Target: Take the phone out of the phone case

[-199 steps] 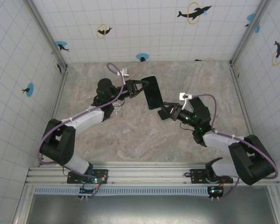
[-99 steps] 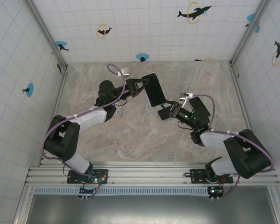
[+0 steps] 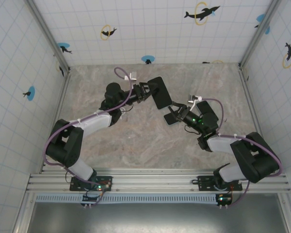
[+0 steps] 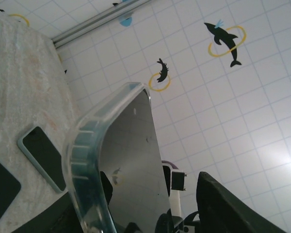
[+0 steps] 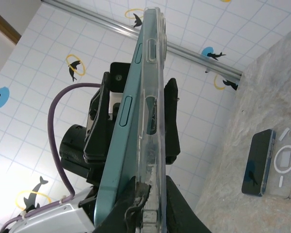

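A teal phone (image 5: 128,126) in a clear phone case (image 5: 155,73) is held up in the air, edge-on in the right wrist view. My right gripper (image 5: 153,194) is shut on the case's lower edge, and the case stands a little off the phone's back there. From above, the phone (image 3: 160,92) hangs between both grippers, the right gripper (image 3: 177,108) at its near corner. My left gripper (image 3: 146,91) straddles the far end with its jaws open. In the left wrist view the dark screen (image 4: 136,160) stands apart from one of the fingers (image 4: 228,208).
A second dark phone (image 5: 257,162) and a loose clear case with a ring (image 5: 286,167) lie flat on the marbled table (image 3: 136,141), just under my left gripper. Tiled walls enclose the table on three sides.
My left gripper's jaws have opened off the phone. My right gripper has moved up to the phone's near corner and closed on the case.
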